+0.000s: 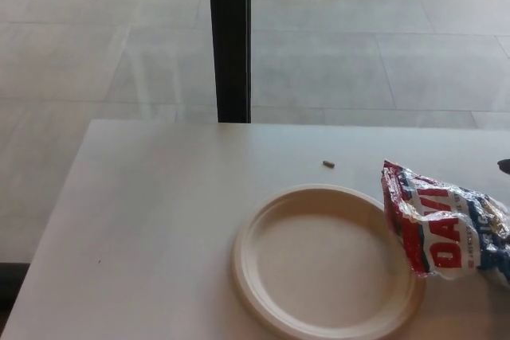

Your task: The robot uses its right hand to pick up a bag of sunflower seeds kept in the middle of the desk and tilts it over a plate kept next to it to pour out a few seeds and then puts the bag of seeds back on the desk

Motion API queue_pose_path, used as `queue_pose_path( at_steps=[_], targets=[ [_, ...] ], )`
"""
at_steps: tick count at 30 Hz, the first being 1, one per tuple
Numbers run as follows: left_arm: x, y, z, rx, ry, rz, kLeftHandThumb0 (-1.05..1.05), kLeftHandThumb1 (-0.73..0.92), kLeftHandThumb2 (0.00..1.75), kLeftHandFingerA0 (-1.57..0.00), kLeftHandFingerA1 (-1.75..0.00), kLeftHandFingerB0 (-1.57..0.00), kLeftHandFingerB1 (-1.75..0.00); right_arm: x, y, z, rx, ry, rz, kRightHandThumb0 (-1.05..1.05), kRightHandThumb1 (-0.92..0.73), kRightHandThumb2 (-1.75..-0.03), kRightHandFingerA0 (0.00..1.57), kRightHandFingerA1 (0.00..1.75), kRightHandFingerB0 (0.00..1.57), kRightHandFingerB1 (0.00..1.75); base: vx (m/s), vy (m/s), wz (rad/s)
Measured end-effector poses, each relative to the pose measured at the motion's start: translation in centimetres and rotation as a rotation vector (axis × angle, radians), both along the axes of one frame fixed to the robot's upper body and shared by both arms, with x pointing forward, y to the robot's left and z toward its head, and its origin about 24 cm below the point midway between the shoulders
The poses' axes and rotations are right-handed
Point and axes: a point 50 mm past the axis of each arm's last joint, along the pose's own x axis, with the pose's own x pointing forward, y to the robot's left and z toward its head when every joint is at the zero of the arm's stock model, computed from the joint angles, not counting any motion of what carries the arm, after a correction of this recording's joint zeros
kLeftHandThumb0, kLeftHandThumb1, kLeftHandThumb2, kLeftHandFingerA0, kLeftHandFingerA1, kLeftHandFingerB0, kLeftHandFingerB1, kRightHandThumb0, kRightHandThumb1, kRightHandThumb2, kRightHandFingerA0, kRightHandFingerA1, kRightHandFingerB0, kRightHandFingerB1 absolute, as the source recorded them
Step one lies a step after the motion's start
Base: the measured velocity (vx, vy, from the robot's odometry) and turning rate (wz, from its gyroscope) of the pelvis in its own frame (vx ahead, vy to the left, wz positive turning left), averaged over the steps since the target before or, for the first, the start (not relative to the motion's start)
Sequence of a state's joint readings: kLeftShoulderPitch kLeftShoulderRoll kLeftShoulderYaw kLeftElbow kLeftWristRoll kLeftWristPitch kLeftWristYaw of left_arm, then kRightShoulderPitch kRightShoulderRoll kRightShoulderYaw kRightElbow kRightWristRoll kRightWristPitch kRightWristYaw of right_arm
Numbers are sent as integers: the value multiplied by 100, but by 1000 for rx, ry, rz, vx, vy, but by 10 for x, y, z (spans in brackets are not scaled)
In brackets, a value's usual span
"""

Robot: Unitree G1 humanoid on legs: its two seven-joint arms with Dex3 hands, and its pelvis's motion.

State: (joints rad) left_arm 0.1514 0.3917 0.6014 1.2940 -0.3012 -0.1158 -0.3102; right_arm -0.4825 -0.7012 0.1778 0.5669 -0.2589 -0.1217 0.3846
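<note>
A red, white and blue bag of sunflower seeds (446, 232) lies on the white desk (159, 220) at the right, its left end overlapping the rim of a cream paper plate (323, 260). The plate holds nothing. Only a small dark tip of my right hand (504, 166) shows at the right edge, above and to the right of the bag and apart from it. My left hand does not show.
One loose seed (328, 164) lies on the desk behind the plate. A black post (229, 37) stands behind the desk's far edge, with grey tiled floor beyond. The desk's left edge runs diagonally at the left.
</note>
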Motion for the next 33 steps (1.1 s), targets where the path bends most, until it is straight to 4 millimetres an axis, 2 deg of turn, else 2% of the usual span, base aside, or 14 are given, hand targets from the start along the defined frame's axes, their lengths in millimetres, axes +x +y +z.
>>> queue_pose_path(
  at_steps=[2,4,10,11,15,16,18,20,21,22,23,24,30,33],
  targets=[
    [1,0,0,0,-2,0,-63,49,90,-42,-64,-32,-52,0,-1,-1,-9,1,1,-88,-60,-59,5,47,8,31,0,0,0],
    [1,0,0,-1,-3,1,-63,49,89,-43,-64,-34,-52,2,0,-2,-15,-1,4,-88,-51,-94,3,52,2,30,0,0,0],
    [1,0,0,-2,-8,4,-64,63,59,-48,-57,-39,-38,6,6,-6,-34,-8,22,-85,-57,-58,5,44,9,29,0,0,0],
    [1,0,0,-2,-8,4,-65,49,89,-44,-63,-33,-52,6,7,-7,-37,-6,27,-81,-47,-90,0,50,5,33,0,0,0],
    [2,0,0,-2,-8,0,-66,65,60,-48,-58,-38,-37,6,10,-13,-50,5,43,-72,-42,-90,7,53,0,39,0,0,0],
    [2,0,0,-3,-7,-2,-66,64,60,-48,-58,-37,-38,5,10,-15,-54,7,50,-87,-56,-59,8,45,10,30,0,0,0],
    [2,0,0,-2,-8,-2,-66,65,60,-49,-59,-37,-37,5,12,-17,-67,11,64,-84,-51,-92,0,49,11,35,0,0,0],
    [3,0,0,-2,-8,-4,-67,66,60,-49,-57,-37,-36,4,15,-19,-80,17,83,-88,-58,-58,4,41,9,29,0,0,0],
    [3,0,0,-1,-7,-6,-68,67,61,-50,-57,-37,-36,4,16,-21,-89,25,93,-84,-50,-91,1,38,12,27,0,0,0],
    [3,0,0,-1,-6,-7,-70,67,60,-50,-56,-37,-36,4,17,-22,-94,29,99,-87,-56,-57,4,43,8,31,0,0,0],
    [3,0,0,1,-5,-9,-78,56,94,-48,-64,-29,-47,3,19,-24,-105,34,110,-77,-42,-88,1,47,4,32,0,0,0],
    [3,-1,0,2,-3,-12,-73,67,60,-50,-56,-38,-37,2,21,-26,-115,41,121,-75,-44,-90,0,44,7,32,0,0,0],
    [4,0,0,10,-3,-21,-73,66,60,-50,-58,-40,-37,-1,25,-34,-140,64,153,-85,-52,-57,3,51,8,30,0,0,0],
    [4,0,0,12,-3,-23,-80,57,95,-49,-64,-36,-50,-2,26,-35,-149,69,163,-83,-51,-56,2,50,9,30,0,0,0]
  ],
)
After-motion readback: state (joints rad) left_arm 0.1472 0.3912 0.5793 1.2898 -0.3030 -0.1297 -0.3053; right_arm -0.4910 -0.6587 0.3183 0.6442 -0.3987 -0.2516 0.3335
